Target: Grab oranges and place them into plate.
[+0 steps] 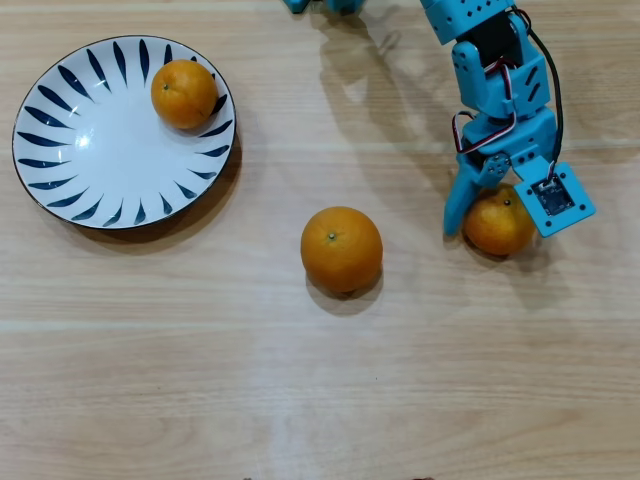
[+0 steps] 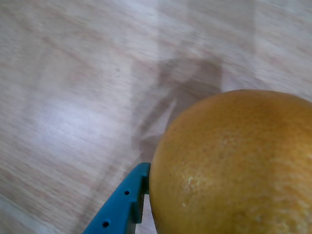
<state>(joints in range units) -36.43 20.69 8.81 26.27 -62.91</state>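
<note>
Three oranges show in the overhead view. One small orange (image 1: pixel 184 93) lies in the white plate with blue strokes (image 1: pixel 75 150), at its upper right rim. The largest orange (image 1: pixel 341 249) sits on the bare table in the middle. A third orange (image 1: pixel 498 226) rests on the table at the right, between the fingers of my blue gripper (image 1: pixel 498 232). The jaws straddle it from left and right. In the wrist view this orange (image 2: pixel 234 165) fills the lower right, and one blue finger (image 2: pixel 122 207) presses against its left side. The other finger is hidden.
The light wooden table (image 1: pixel 200 380) runs across the whole overhead view. My blue arm (image 1: pixel 495 70) reaches down from the top right. The plate lies far left of the gripper, with the large orange between them.
</note>
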